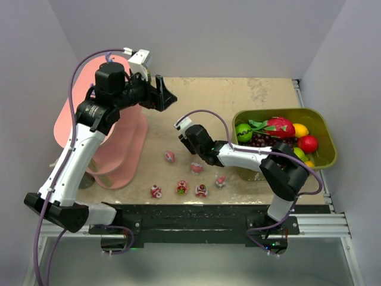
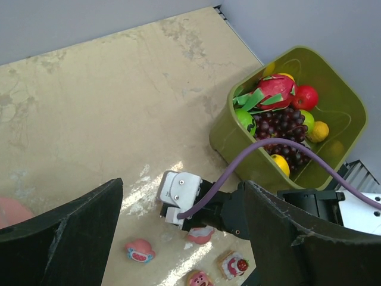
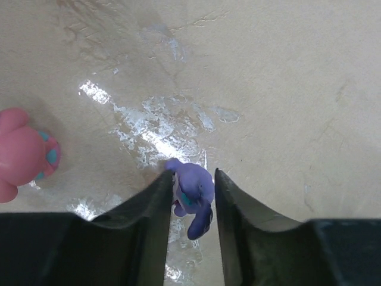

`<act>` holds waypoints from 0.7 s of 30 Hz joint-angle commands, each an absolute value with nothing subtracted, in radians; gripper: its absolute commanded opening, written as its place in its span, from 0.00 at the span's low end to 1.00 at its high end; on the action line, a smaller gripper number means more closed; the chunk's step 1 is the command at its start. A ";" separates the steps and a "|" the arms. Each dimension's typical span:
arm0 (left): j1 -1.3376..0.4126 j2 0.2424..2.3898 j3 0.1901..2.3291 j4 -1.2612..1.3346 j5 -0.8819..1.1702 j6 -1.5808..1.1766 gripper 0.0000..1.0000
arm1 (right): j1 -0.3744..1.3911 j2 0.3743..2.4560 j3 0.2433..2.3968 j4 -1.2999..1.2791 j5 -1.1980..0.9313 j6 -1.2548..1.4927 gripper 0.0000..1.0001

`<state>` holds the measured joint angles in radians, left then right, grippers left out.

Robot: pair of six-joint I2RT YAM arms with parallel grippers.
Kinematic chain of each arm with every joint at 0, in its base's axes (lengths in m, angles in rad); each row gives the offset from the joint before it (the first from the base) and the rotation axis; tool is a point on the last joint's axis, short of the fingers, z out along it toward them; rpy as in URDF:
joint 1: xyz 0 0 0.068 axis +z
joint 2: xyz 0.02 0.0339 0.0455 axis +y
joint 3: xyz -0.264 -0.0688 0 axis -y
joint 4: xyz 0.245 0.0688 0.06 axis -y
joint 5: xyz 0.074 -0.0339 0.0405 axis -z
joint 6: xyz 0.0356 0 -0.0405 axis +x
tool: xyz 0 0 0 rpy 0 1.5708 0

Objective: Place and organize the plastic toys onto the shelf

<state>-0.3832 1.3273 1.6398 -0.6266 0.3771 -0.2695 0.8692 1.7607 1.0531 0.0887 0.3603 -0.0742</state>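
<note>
My right gripper (image 3: 191,173) is low over the table, its fingers partly open around a small purple toy (image 3: 193,187) with a hanging ear. In the top view it (image 1: 191,146) is left of the tub, its fingertips hidden. A pink toy (image 3: 24,156) lies to its left. Several toys lie loose near the front edge: one pink (image 1: 170,157), one (image 1: 196,167), one (image 1: 220,180), and a row (image 1: 182,187). The salmon-pink shelf (image 1: 119,149) stands at the left. My left gripper (image 1: 164,95) is wide open and empty, raised beside the shelf's top.
An olive-green tub (image 1: 321,125) of fake fruit stands at the right, also seen in the left wrist view (image 2: 226,128). My right arm lies across the table in front of it. Walls close the back and both sides.
</note>
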 commanded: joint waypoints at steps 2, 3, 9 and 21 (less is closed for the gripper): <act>-0.394 1.353 1.658 -0.578 0.382 -0.261 0.85 | 0.867 1.680 1.037 0.144 0.373 -0.052 0.56; -0.396 1.361 1.658 -0.575 0.383 -0.259 0.85 | 0.867 1.668 1.037 0.137 0.365 -0.048 0.59; -0.397 1.407 1.680 -0.569 0.410 -0.239 0.86 | 0.867 1.550 1.046 0.054 0.350 0.035 0.75; -0.484 1.531 1.589 -0.534 0.470 -0.121 0.87 | 0.819 1.279 1.106 -0.486 0.551 0.467 0.78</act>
